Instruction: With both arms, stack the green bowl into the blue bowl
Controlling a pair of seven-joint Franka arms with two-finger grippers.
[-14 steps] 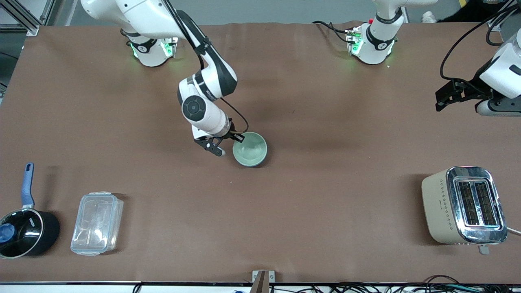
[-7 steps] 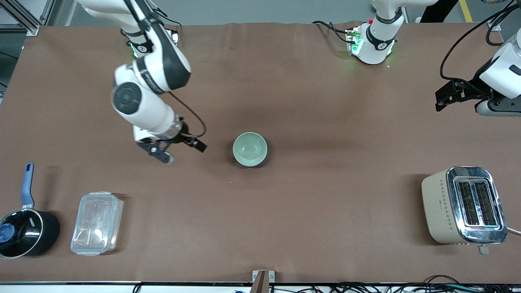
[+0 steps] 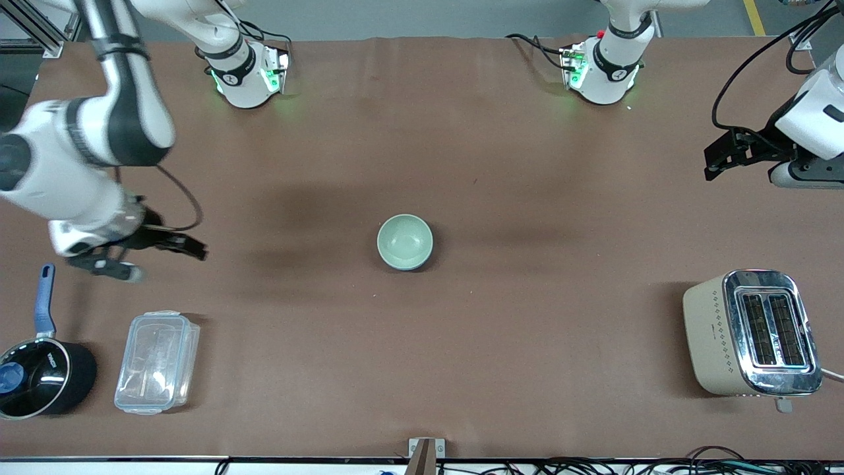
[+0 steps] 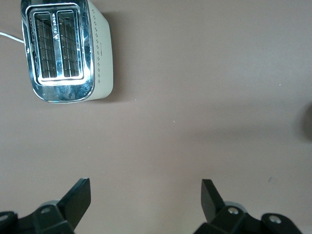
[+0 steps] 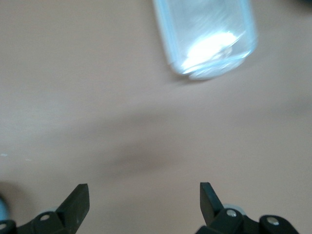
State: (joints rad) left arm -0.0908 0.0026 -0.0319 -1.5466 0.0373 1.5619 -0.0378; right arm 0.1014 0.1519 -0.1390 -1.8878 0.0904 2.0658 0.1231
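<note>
Green bowl (image 3: pixel 405 242) seated mid-table, blue rim (image 3: pixel 422 262) peeking beneath: stacked, by the look of it. Lies at three o'clock from empty, spread right gripper (image 3: pixel 146 255), at eight o'clock from parked, spread left gripper (image 3: pixel 719 156); right nearer.

Front view: high, across the bench (image 3: pixel 527 198), facing the arm bases, steeply downward; whole bench covered. Left wrist view: looks straight down from high up; shares the toaster (image 4: pixel 66 51) (image 3: pixel 752 333). Right wrist view: downward, nearer; shares the clear box (image 5: pixel 207 36) (image 3: pixel 157 361).
</note>
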